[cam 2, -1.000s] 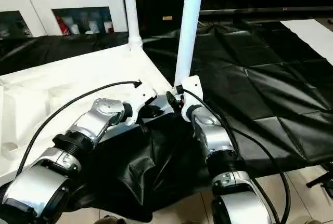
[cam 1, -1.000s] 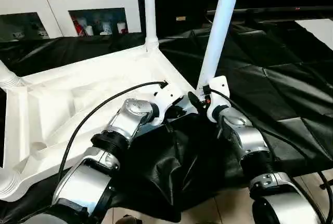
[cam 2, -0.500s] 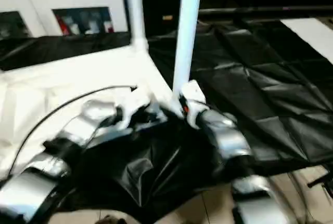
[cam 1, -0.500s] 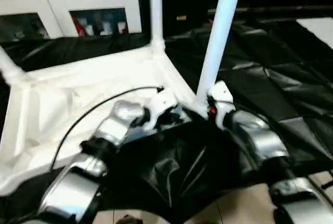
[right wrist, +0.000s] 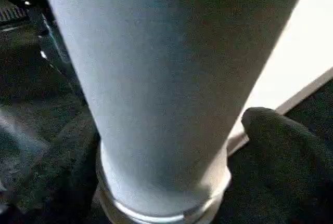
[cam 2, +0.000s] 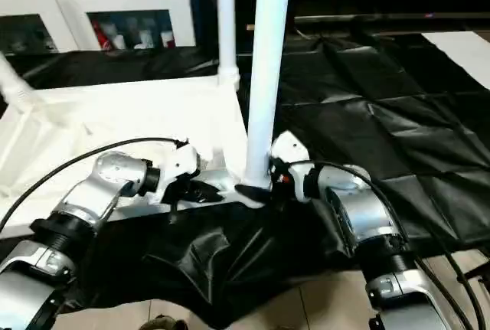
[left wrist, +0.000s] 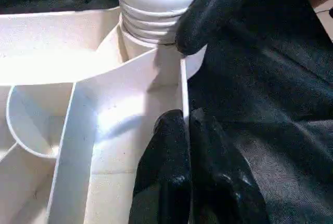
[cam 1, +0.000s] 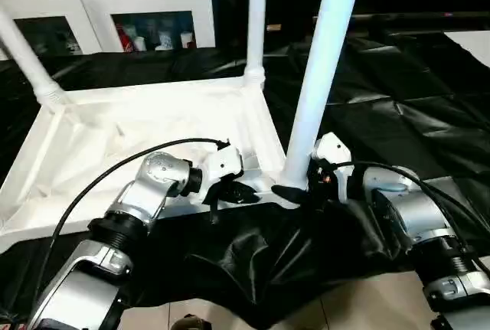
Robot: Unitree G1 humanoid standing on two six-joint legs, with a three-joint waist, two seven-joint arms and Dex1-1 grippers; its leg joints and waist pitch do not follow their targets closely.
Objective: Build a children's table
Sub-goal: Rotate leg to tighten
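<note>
The white tabletop [cam 1: 153,127] lies upside down on black cloth, ribbed underside up. Three white legs stand in its corner sockets: one at the far left [cam 1: 23,47], one at the far right [cam 1: 256,16] and one at the near right [cam 1: 325,62]. My left gripper [cam 1: 230,194] is shut on the thin near rim of the tabletop [left wrist: 183,86], just beside the near right socket. My right gripper [cam 1: 295,190] is open, straddling the threaded foot of the near right leg [right wrist: 156,78], and one finger [right wrist: 281,146] sits close beside it.
Black cloth [cam 1: 398,100] covers the work surface and bunches up in folds under my forearms. A white cabinet with glass doors [cam 1: 145,8] stands behind the tabletop. Tiled floor [cam 1: 344,311] shows at the near edge. A black cable [cam 1: 99,188] loops over my left arm.
The tabletop has turned and shifted on the cloth. My left gripper keeps its hold on the rim. My right forearm now lies lower and further right, its gripper still at the leg's foot.
</note>
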